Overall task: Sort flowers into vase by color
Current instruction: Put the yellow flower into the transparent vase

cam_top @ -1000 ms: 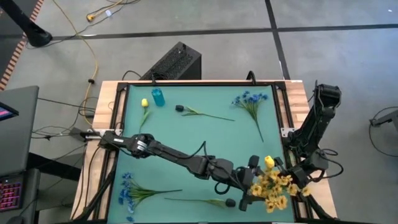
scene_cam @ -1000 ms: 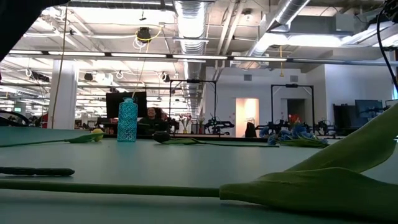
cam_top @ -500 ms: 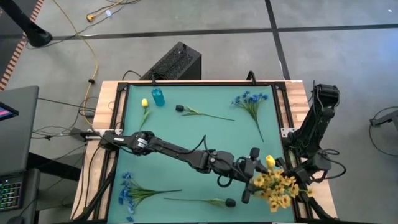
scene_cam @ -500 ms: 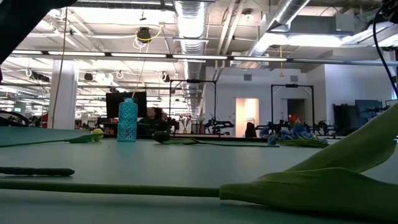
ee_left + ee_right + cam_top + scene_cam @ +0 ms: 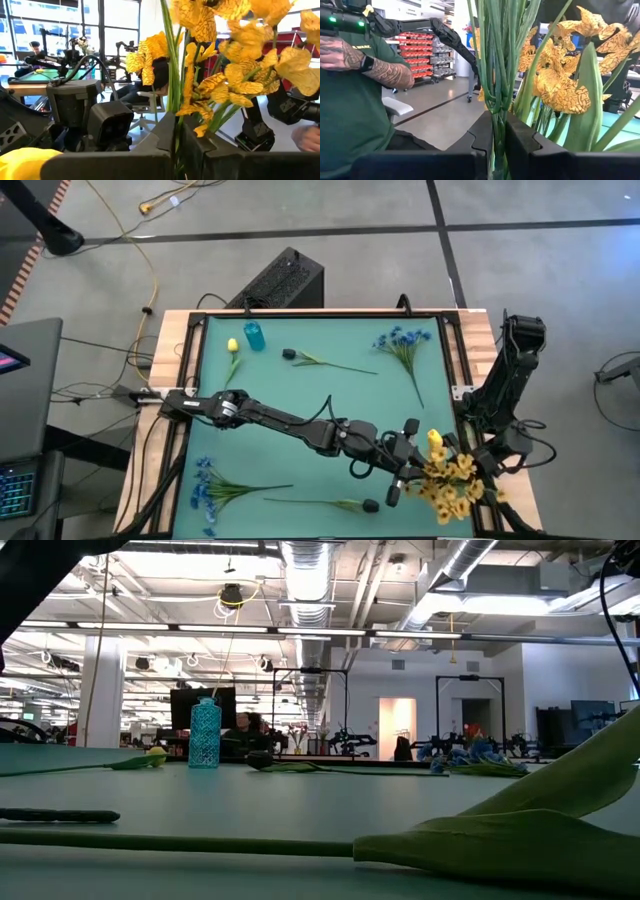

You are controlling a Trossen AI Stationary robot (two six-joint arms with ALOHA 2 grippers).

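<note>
High view: left gripper and right gripper both clamp the yellow flowers' stems mid-handover; right should release next.

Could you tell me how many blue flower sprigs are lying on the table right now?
2: one blue sprig lies at the far right of the mat, the other at the near left corner. None seems hidden.

Flowers spread over the green table, one yellow cluster lifted

The yellow blossom cluster sits at the near right corner, stems pinched upright. Blue sprigs lie far right and near left. A yellow bud lies beside the small blue vase; dark buds lie mid-far and near.
</note>
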